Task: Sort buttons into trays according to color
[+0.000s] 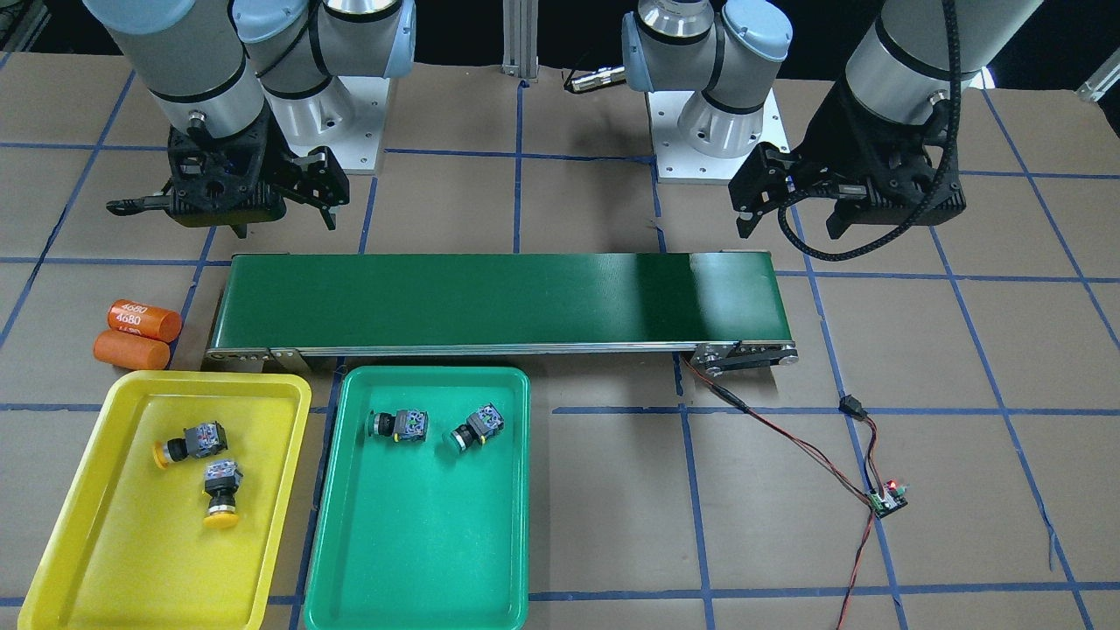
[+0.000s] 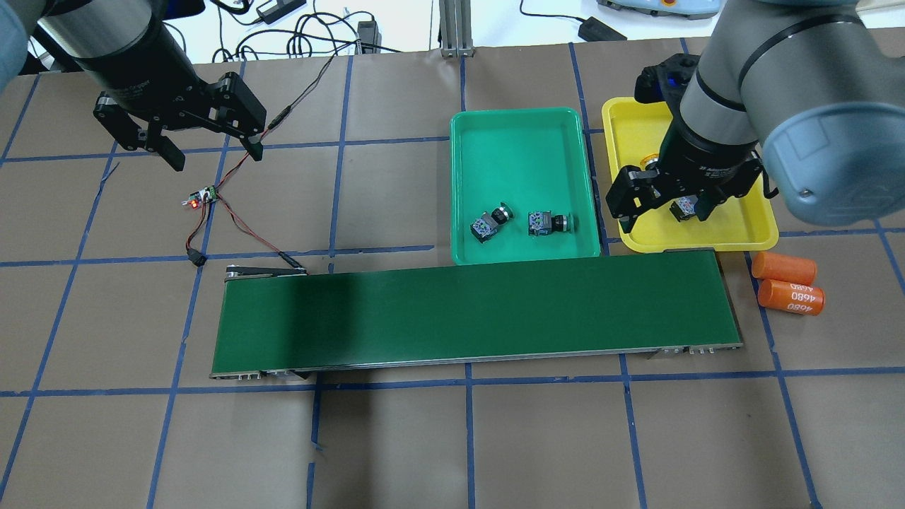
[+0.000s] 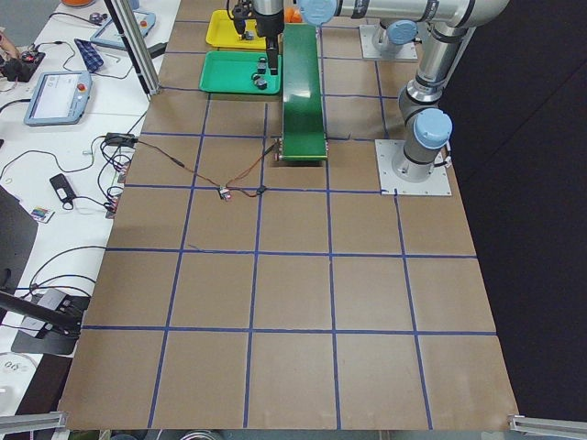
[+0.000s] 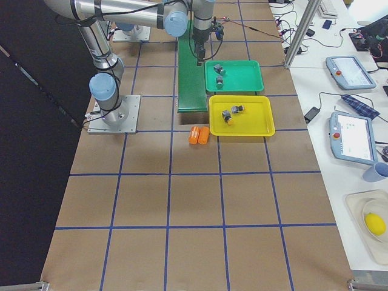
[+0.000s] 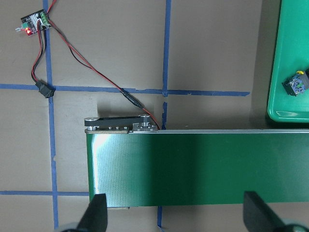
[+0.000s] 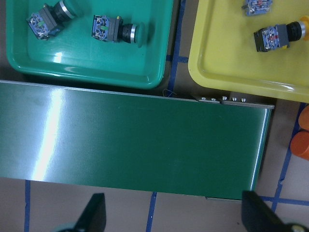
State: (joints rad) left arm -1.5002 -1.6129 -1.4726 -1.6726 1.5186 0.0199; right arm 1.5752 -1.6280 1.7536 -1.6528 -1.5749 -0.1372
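1. Currently, two yellow-capped buttons (image 1: 188, 442) are lying on their sides, close together, in the yellow tray (image 1: 131, 542);
2. two green-capped buttons (image 1: 398, 425) are lying on their sides, apart, in the green tray (image 1: 420, 542);
3. both trays are sitting side by side along the conveyor belt (image 1: 499, 297); two orange cylinders (image 1: 140, 332) are lying near the yellow tray's corner;
4. the right gripper (image 2: 664, 215) is hanging above the belt's tray end, jaws spread wide and gripping nothing;
5. the left gripper (image 2: 215, 159) is hanging above the belt's other end, jaws likewise wide and gripping nothing.
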